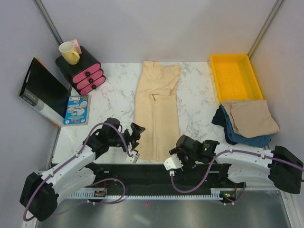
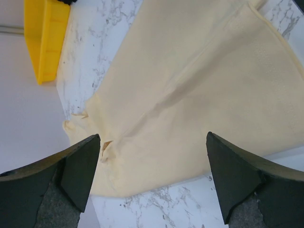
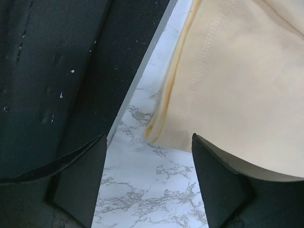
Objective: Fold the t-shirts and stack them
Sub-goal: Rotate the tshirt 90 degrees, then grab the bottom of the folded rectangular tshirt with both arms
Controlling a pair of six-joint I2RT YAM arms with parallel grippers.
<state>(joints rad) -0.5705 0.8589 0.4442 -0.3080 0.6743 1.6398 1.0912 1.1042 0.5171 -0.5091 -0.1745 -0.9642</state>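
Lying between both parted jaws: cream trousers (image 1: pixel 156 111).

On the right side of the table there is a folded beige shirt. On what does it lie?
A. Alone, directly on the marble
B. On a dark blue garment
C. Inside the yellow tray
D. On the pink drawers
B: in the top view the folded beige shirt rests on a dark blue garment whose edges show from under it, at the near end of the yellow tray, not inside it.

cream trousers (image 1: pixel 156 111) | folded lengthwise, flat, centre | tan t-shirt (image 1: pixel 249 118) | folded, far right
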